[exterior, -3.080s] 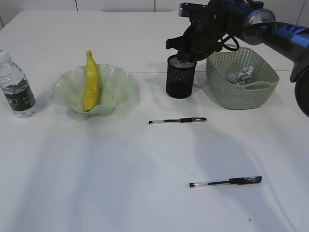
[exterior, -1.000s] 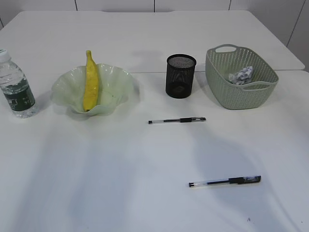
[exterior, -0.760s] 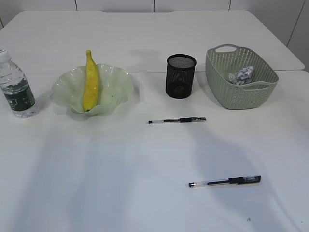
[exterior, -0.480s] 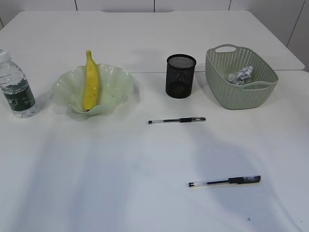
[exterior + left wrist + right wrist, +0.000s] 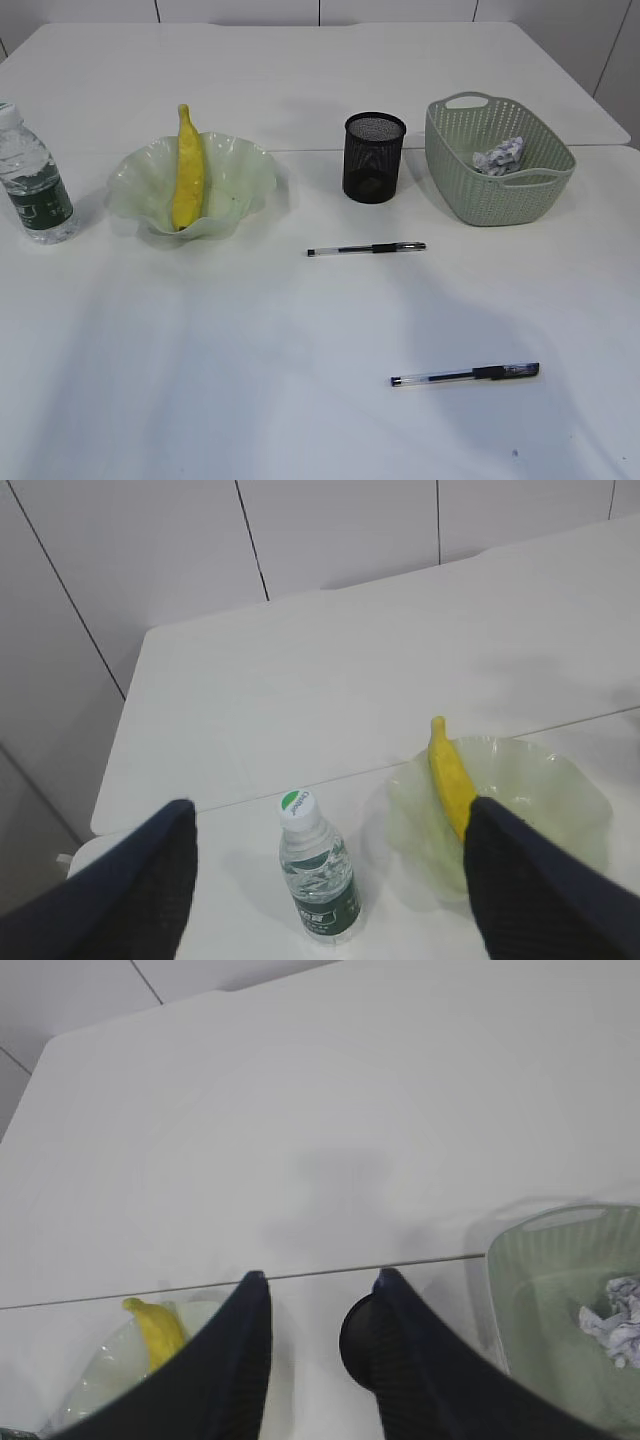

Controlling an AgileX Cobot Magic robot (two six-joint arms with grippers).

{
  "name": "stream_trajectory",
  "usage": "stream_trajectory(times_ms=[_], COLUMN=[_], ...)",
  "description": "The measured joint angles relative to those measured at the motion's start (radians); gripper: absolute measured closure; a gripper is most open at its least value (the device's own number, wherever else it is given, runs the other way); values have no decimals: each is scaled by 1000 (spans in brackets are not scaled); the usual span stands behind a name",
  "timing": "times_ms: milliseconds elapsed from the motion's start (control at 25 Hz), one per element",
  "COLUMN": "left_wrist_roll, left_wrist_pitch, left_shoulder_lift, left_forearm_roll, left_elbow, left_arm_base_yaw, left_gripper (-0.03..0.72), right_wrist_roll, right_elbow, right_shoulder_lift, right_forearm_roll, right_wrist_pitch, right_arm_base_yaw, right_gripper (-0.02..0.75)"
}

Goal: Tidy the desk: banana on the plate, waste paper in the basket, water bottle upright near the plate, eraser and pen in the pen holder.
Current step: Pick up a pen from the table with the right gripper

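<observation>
Exterior: banana (image 5: 188, 170) lay in the plate (image 5: 250, 165), paper (image 5: 500, 155) in the basket (image 5: 470, 205), tidied; two pens (image 5: 366, 249) remained on the surface (image 5: 200, 350). Left wrist: released pincer (image 5: 325, 880) hung above the upright bottle (image 5: 318, 868). Right wrist: empty, part-open pincer (image 5: 318, 1345) overlooked the holder (image 5: 358, 1340).

Banana (image 5: 188, 167) in plate (image 5: 245, 178); pen holder (image 5: 373, 157) left of basket (image 5: 500, 205)

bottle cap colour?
White with a green top, on the bottle cap; left wrist view shows it best.
</observation>
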Motion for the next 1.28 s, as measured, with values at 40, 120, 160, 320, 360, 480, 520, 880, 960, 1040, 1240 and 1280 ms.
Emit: stream_trajectory(times_ms=[40, 120, 160, 320, 360, 480, 520, 880, 960, 1040, 1240, 1280], left_wrist_roll=[0, 0, 0, 0, 0, 0, 0, 0, 0, 0, 0, 0], left_wrist_pitch=[5, 13, 13, 14, 14, 14, 14, 15, 15, 15, 15, 15], left_shoulder_lift=[0, 0, 0, 0, 0, 0, 0, 0, 0, 0, 0, 0], left_forearm_roll=[0, 2, 3, 4, 4, 4, 4, 4, 4, 4, 4, 4], left_elbow=[0, 0, 0, 0, 0, 0, 0, 0, 0, 0, 0, 0], left_arm_base_yaw=[0, 0, 0, 0, 0, 0, 0, 0, 0, 0, 0, 0], left_gripper=[95, 95, 95, 95, 95, 95, 95, 95, 95, 95, 95, 95], right_wrist_roll=[2, 2, 0, -28, -37, -63, -71, -88, -81, -59, -17, -9], right_elbow=[0, 0, 0, 8, 24, 109, 154, 582, 643, 686, 798, 822], right_shoulder_lift=[-10, -33, -43, -100, -121, -196, -229, -479, -508, -525, -539, -540], right_forearm_roll=[-17, -39, -45, -49, -49, -49, -51, -108, -108, -108, -93, -88], right_wrist_pitch=[0, 2, 2, 2, 2, 2, 2, 2, 2, 2, 2, 2], right_arm_base_yaw=[0, -1, -1, -1, -1, -1, -1, -1, -1, -1, -1, -1], right_gripper=[487, 487, 487, 487, 487, 487, 487, 487, 487, 487, 487, 487])
